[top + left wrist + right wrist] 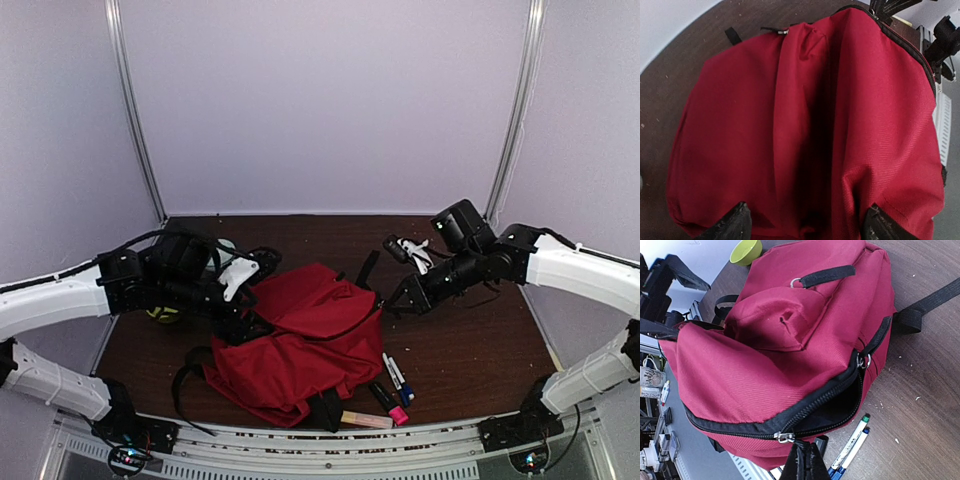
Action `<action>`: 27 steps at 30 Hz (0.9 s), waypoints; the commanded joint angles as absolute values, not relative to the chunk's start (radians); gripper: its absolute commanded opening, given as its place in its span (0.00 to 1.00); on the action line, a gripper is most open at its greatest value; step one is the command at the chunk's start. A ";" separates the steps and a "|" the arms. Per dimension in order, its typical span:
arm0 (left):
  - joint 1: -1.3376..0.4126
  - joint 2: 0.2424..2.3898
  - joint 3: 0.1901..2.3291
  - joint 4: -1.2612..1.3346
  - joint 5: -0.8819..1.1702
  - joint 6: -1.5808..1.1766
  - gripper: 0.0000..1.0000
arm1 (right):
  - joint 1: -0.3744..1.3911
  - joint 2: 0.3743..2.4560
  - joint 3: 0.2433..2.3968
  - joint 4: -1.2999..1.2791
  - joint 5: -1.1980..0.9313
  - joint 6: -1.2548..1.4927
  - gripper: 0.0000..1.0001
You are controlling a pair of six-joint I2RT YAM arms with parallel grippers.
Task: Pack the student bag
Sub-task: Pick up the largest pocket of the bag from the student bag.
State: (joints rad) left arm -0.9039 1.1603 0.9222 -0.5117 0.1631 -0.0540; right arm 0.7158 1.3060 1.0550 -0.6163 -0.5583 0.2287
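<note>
Red soft fabric backpack [300, 345] lies slumped at the centre of the brown wooden table [470, 350], its bottom toward the lower edge of the top view. Just beside it, at lower right, lies a small group of markers and highlighters [392, 392], not yet packed.

The right gripper [801, 452] has its fingers closed tightly together on the black zipper [810, 405], just beside the metal slider [784, 437]. The bag mouth gapes only partly.

The left gripper [807, 225] hangs over the left side of the bag with fingers wide apart and red cloth between them. I cannot tell if they press it.

Farther, at the left, stands a green bowl [746, 251].

I judge that the opening step is in hand. Next, the slider must be drawn further along while the left gripper steadies the fabric.
</note>
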 commanded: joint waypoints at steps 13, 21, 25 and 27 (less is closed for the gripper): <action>-0.821 1.014 0.633 -0.468 -0.038 -0.539 0.76 | 0.718 1.297 1.059 -0.676 -0.551 0.140 0.00; -0.816 1.238 0.600 -0.222 -0.071 -0.533 0.77 | 0.725 1.276 1.033 -0.684 -0.549 0.134 0.00; -0.786 1.428 0.710 -0.095 -0.065 -0.431 0.77 | 0.736 1.274 1.020 -0.679 -0.557 0.135 0.00; -0.758 1.522 0.790 -0.045 -0.029 -0.378 0.77 | 0.745 1.274 1.018 -0.681 -0.559 0.135 0.00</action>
